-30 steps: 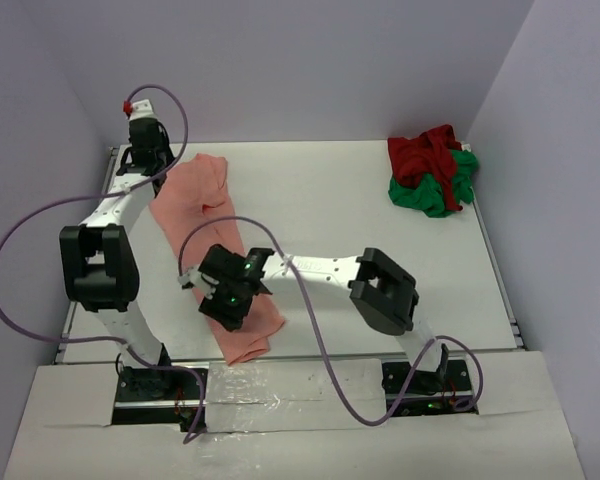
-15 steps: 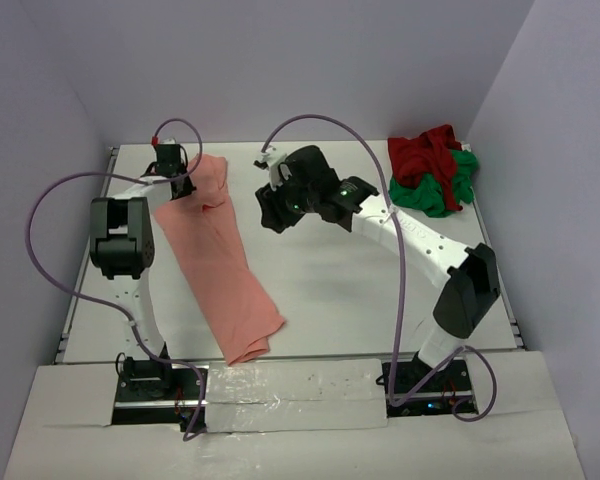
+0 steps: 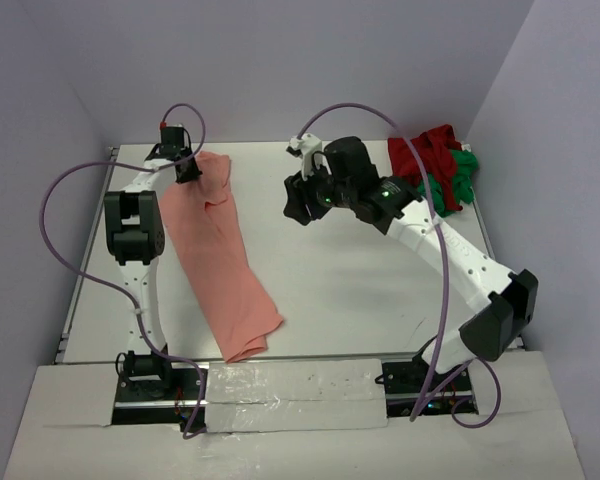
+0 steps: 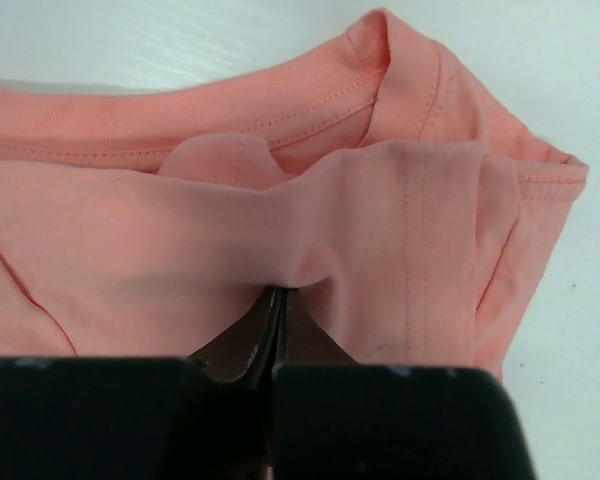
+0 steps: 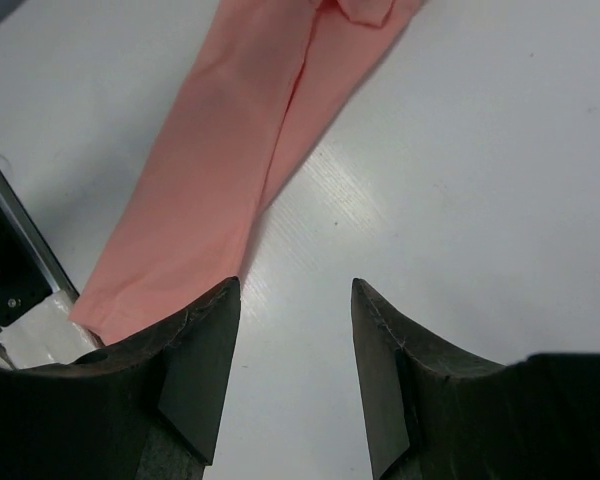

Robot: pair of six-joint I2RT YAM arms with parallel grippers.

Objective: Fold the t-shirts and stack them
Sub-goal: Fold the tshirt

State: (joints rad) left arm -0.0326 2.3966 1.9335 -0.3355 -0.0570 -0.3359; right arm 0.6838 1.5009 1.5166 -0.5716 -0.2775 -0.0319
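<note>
Left gripper (image 4: 278, 300) pinched tight on pink shirt (image 3: 215, 260) at its far end. Shirt lies long down left side of table (image 3: 360, 290). Right gripper (image 5: 295, 300) half-spread, empty, above mid-far table. Red shirt (image 3: 425, 155) and green shirt (image 3: 445, 192) heaped together, far right corner

Salmon-pink t-shirt (image 3: 215, 260): folded lengthwise into a long strip, flat, running diagonally down the left side of the desk (image 3: 360, 290); dark red t-shirt (image 3: 425, 150) crumpled atop bright green t-shirt (image 3: 448, 188), heaped at far right corner.

plain salmon-pink t-shirt (image 3: 215, 250), dark red t-shirt (image 3: 422, 152), bright green t-shirt (image 3: 442, 190), white table (image 3: 350, 280), purple cables (image 3: 70, 260)
</note>
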